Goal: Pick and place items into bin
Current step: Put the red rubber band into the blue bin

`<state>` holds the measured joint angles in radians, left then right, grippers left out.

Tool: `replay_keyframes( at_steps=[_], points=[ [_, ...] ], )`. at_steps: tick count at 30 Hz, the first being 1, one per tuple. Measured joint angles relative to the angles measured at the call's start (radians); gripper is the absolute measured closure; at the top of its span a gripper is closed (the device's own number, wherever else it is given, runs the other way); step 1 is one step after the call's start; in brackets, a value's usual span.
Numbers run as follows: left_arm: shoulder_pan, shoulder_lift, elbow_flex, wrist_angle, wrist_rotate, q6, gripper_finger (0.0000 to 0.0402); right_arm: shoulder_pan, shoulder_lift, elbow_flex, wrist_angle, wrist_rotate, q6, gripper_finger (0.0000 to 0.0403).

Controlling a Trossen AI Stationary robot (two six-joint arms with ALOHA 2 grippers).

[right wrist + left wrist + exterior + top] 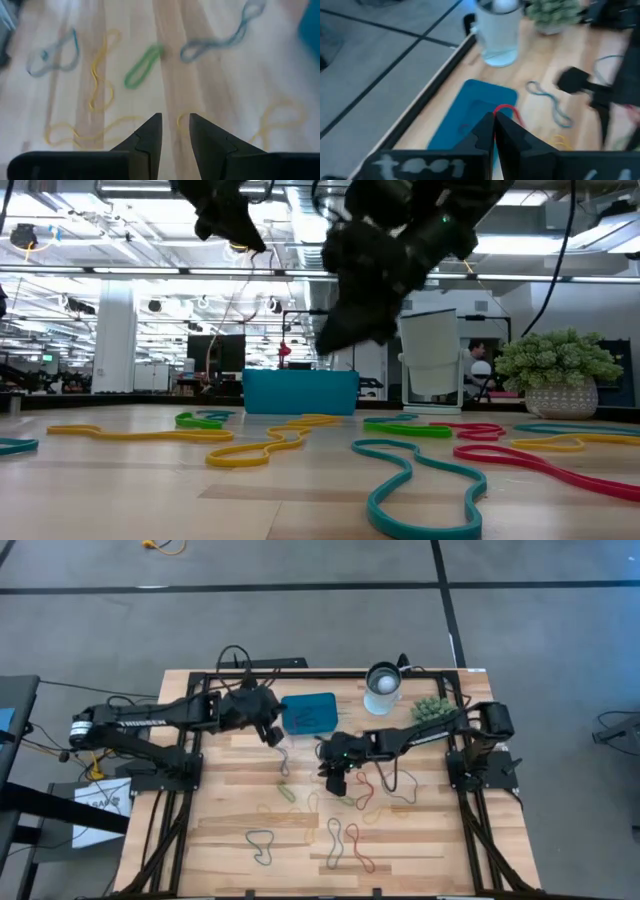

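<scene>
The teal bin (308, 712) sits at the table's far middle. My left gripper (272, 735) hovers at the bin's left edge, high above it, shut on a red rubber band (506, 108). My right gripper (335, 780) stands open, slanting down over the middle of the table. A yellow band (181, 120) lies beneath its fingertips and touches neither finger. Several more bands lie flat on the wood: a green one (142, 65), a grey one (215, 40), yellow ones (250, 452), a red one (540, 465) and a teal one (420, 490). My left gripper pinches the red band between its two shut fingertips. A small red loop (507, 110) sticks out past the tips, above the bin (465, 115). The fingers slant down toward the bin from the table's left. The fingers hide the rest of the band.
A white-and-metal cup (382, 685) stands just right of the bin at the far edge. A spiky green plant ball (432, 708) sits farther right in a pot. A black frame runs along the table's edges. Loose bands cover the near half of the table.
</scene>
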<state>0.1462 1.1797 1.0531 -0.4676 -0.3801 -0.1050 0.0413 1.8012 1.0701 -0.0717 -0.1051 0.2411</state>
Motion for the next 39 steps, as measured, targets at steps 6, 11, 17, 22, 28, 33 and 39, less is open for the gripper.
replay_keyframes(
  at_steps=[6, 11, 17, 22, 28, 33, 39],
  points=[
    [0.084, 0.038, 0.000, -0.009, 0.008, 0.016, 0.0401, 0.024, 0.098, -0.001, 0.017, -0.001, 0.050, 0.0310],
    [0.129, 0.114, 0.000, 0.013, 0.027, 0.049, 0.0401, 0.030, 0.150, 0.003, 0.044, -0.001, 0.065, 0.0310],
    [0.183, 0.234, 0.000, 0.039, 0.002, 0.053, 0.0401, 0.029, 0.148, 0.000, 0.042, -0.002, 0.100, 0.0310],
    [0.212, 0.333, 0.000, 0.051, -0.010, 0.045, 0.0401, 0.029, 0.125, 0.001, 0.061, -0.002, 0.094, 0.0310],
    [0.224, 0.431, 0.000, 0.065, -0.010, 0.057, 0.0401, 0.028, 0.125, 0.001, 0.058, -0.002, 0.091, 0.0310],
    [0.223, 0.481, 0.000, 0.068, -0.026, 0.072, 0.0401, 0.028, 0.125, 0.001, 0.058, -0.002, 0.091, 0.0310],
    [0.224, 0.491, 0.000, 0.067, -0.062, 0.072, 0.0370, 0.028, 0.125, 0.001, 0.058, -0.002, 0.091, 0.0310]
  ],
)
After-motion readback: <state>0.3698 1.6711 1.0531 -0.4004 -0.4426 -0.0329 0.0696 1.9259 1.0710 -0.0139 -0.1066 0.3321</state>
